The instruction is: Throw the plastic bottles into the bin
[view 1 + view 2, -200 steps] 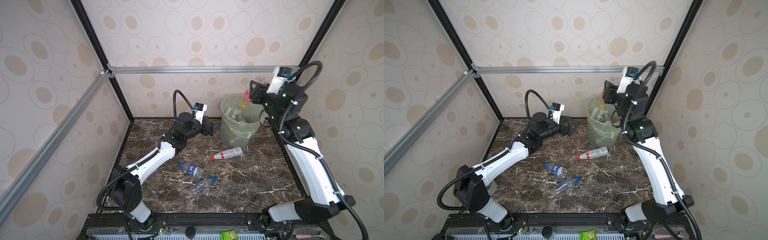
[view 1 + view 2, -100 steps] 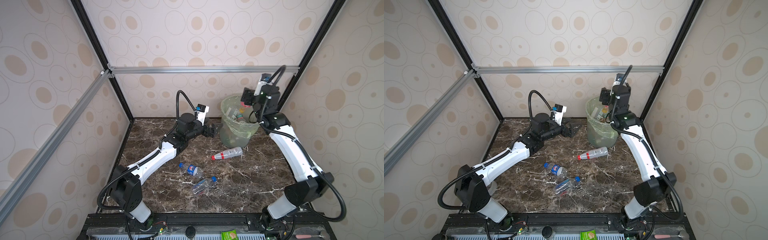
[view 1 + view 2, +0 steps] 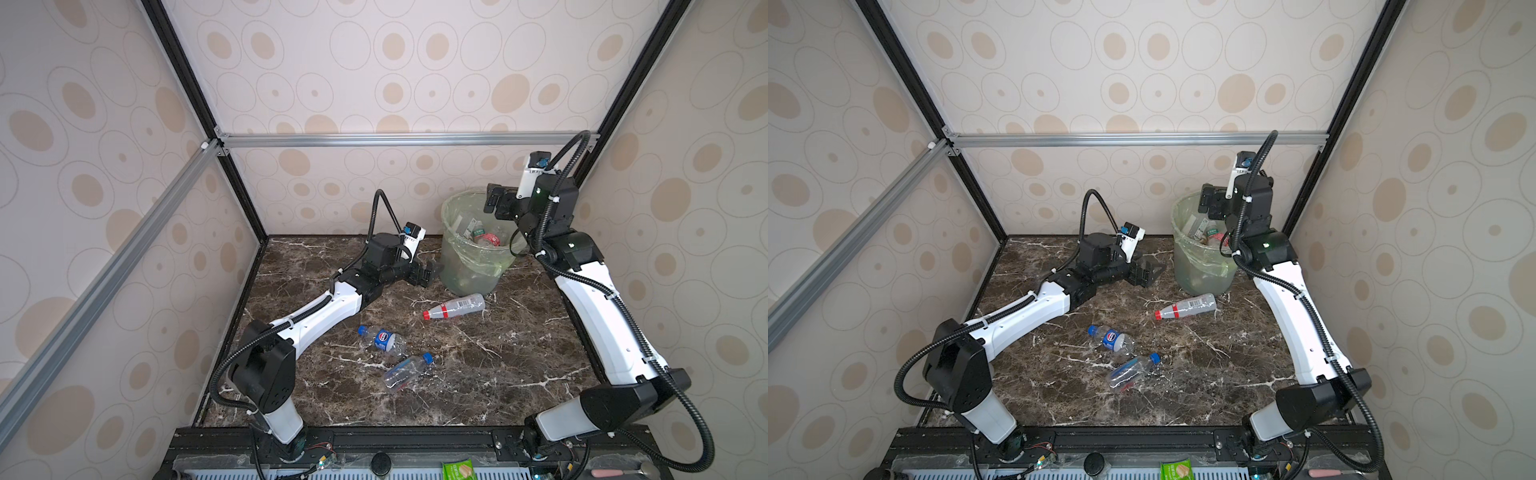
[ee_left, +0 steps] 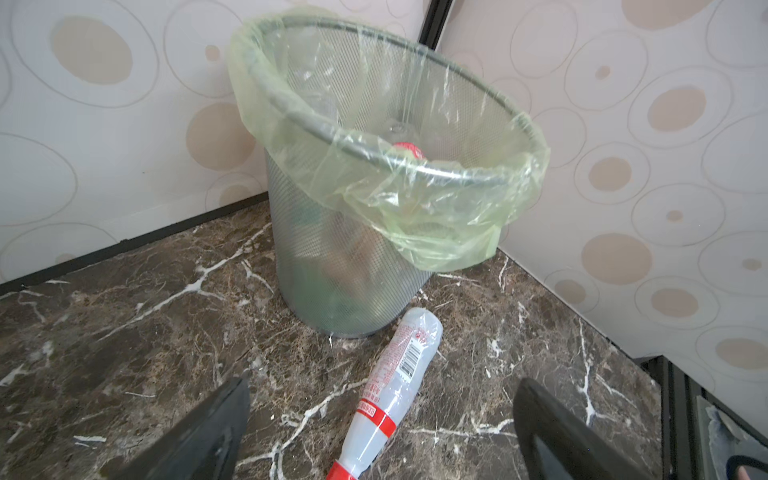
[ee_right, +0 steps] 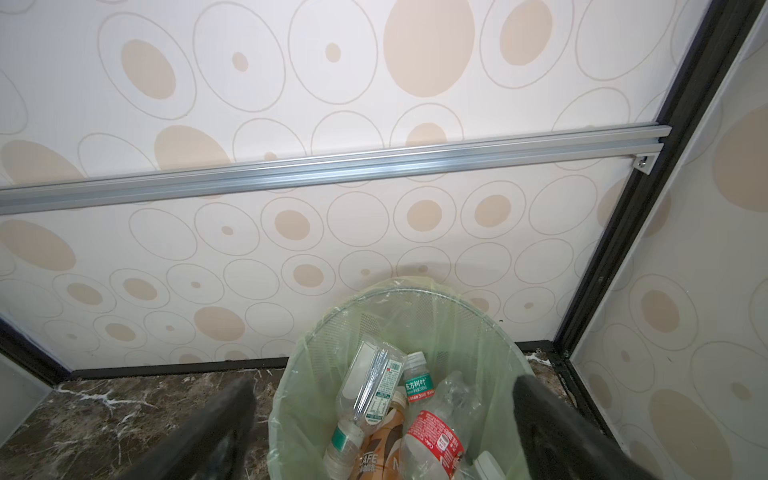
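Seemingly between bottles, the right pincer hangs apart and empty over the bin in the far right corner of the desk; next, the left pincer, also apart, should clamp the red-capped bottle lying beside the bin's base.

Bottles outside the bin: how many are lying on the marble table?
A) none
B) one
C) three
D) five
C: three lie on the table near the bin. They are the red-capped bottle, the blue-labelled bottle and the clear blue-capped bottle.
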